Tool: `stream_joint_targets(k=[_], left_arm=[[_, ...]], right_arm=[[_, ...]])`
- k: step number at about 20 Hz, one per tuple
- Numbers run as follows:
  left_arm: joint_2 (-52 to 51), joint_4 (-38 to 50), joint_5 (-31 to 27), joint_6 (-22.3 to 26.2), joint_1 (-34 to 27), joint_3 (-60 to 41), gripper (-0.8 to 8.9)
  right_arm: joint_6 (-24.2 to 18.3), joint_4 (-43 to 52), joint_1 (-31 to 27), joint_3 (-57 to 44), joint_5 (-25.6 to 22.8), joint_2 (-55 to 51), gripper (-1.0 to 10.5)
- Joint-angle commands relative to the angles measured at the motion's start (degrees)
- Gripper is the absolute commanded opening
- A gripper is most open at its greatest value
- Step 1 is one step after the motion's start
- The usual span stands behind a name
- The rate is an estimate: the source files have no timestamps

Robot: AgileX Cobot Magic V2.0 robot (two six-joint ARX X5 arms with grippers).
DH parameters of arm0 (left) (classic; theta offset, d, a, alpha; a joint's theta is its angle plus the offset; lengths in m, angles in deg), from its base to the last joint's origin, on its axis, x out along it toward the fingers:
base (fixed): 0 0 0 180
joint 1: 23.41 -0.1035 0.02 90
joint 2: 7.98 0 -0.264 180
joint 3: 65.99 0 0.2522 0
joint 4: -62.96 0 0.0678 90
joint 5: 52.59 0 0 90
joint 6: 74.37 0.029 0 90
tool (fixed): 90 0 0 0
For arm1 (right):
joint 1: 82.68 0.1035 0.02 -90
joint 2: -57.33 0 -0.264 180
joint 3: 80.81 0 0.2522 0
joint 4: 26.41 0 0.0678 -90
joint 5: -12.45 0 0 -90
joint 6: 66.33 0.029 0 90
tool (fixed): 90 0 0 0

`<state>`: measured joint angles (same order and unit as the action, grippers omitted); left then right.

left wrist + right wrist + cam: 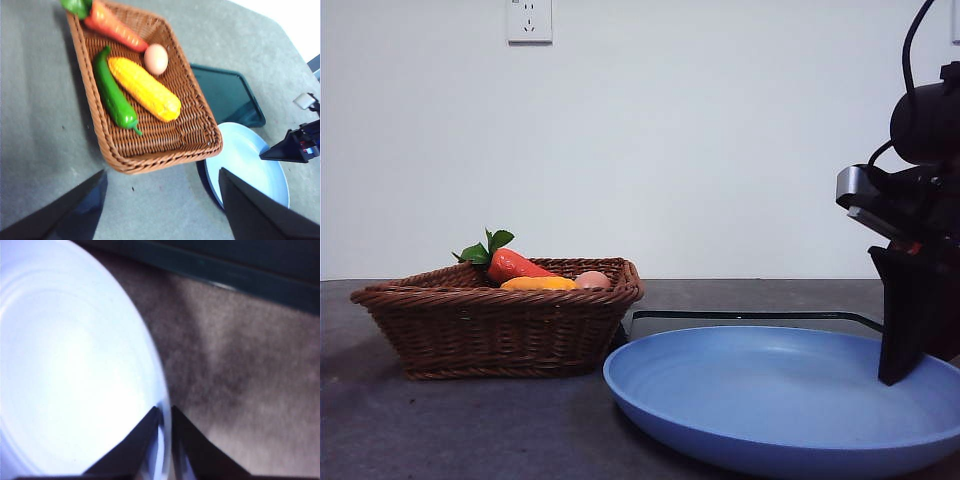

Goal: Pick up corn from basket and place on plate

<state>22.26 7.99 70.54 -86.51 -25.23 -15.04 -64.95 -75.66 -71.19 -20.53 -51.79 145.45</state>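
Note:
The corn point(145, 89) lies slantwise in the middle of the wicker basket point(200, 135); the front view shows only its yellow top point(538, 284) above the basket's rim point(500, 330). My left gripper point(162, 172) hovers open and empty over the table, short of the basket's near end; the front view does not show it. The blue plate point(770, 400) sits beside the basket. My right gripper point(162, 410) is shut on the plate's rim point(157, 365), and it appears as a dark arm at the right point(895, 375).
In the basket with the corn are a carrot point(115, 27), a green pepper point(114, 95) and a pinkish egg point(156, 58). A flat black tray point(230, 95) lies behind the plate. A white wall rises behind the table.

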Motion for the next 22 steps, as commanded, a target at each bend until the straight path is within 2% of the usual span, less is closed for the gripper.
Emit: stream_joint_targets(k=[1, 7, 11, 12, 17, 22], left_arm=[[2.9, 1.5, 0.3, -0.9, 1.1, 2.2, 3.65], [17.2, 8.3, -3.0, -4.9, 8.7, 7.4, 3.65], [29.4, 14.0, -10.9, -10.0, 16.1, 12.3, 3.64], [33.1, 14.3, -13.6, -10.0, 17.9, 14.6, 3.64], [50.8, 13.3, -18.7, -11.5, 22.7, 26.3, 3.64], [66.7, 4.4, -24.2, -11.9, 25.8, 38.8, 3.64]], right_arm=[[-0.6, -2.3, -1.3, 0.5, -2.3, -2.1, 0.0], [-0.6, -8.0, -4.2, 0.5, -5.7, -16.7, 0.0], [-0.5, -10.0, -5.8, 0.7, -6.3, -26.7, 0.0], [-0.5, -10.5, -6.1, 0.9, -6.3, -28.8, 0.0], [-0.5, -11.6, -6.1, 0.9, -6.4, -35.6, 0.0], [-0.5, -11.7, -6.1, 0.9, -6.3, -37.2, 0.0]])
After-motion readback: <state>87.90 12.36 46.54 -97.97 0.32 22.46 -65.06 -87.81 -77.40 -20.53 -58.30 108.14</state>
